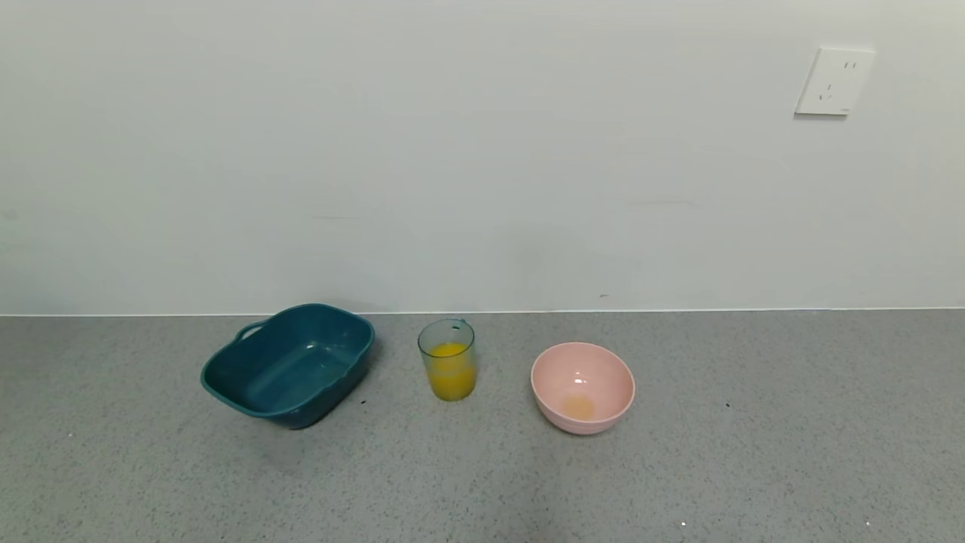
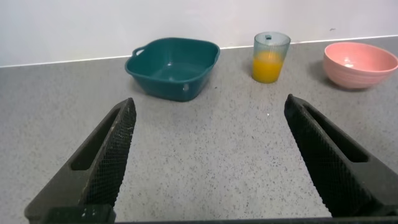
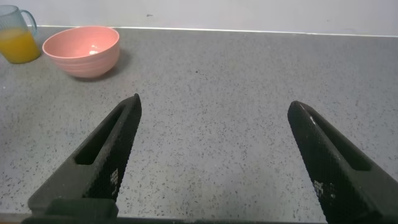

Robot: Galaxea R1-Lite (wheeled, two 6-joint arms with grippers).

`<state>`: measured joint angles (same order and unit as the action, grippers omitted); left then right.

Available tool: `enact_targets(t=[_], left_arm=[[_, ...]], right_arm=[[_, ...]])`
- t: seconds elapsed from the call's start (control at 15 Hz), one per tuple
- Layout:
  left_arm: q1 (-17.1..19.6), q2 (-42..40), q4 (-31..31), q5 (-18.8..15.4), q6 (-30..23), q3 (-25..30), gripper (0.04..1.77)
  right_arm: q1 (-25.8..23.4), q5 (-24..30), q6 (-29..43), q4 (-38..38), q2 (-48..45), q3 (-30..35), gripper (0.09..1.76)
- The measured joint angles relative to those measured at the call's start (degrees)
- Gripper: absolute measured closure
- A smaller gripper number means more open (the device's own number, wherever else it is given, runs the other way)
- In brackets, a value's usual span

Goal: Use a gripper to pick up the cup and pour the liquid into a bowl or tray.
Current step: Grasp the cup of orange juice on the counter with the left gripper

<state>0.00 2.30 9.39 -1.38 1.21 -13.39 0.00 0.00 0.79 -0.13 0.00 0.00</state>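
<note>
The cup, a clear blue-green tumbler, stands upright near the wall with orange-yellow liquid filling its lower half. The pale pink bowl sits to its right with a faint orange smear at its bottom. Neither arm shows in the head view. My left gripper is open and empty, high over the counter, with the cup and bowl far ahead of it. My right gripper is open and empty; the bowl and cup lie ahead of it, off to one side.
A dark teal tub with handles stands left of the cup, also in the left wrist view. The grey speckled counter meets a white wall with a socket at upper right.
</note>
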Motion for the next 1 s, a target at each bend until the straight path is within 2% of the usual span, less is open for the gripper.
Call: enact_targets(t=[0.33,0.6,1.0], left_arm=[[-1.54,13.54,1.90,0.20,0.61,-12.11,0.09],[-6.72,29.99,2.29,0.17,2.73,-21.02,0.09],[-14.85,53.29,2.01,-0.38,3.50,-31.37,0.09]], right_arm=[[0.00,0.00,0.00,-0.02,0.00,0.00,0.14],[0.00,0.00,-0.02,-0.02,0.02,0.00,0.14],[0.00,0.00,-0.02,-0.02,0.00,0.00,0.14]])
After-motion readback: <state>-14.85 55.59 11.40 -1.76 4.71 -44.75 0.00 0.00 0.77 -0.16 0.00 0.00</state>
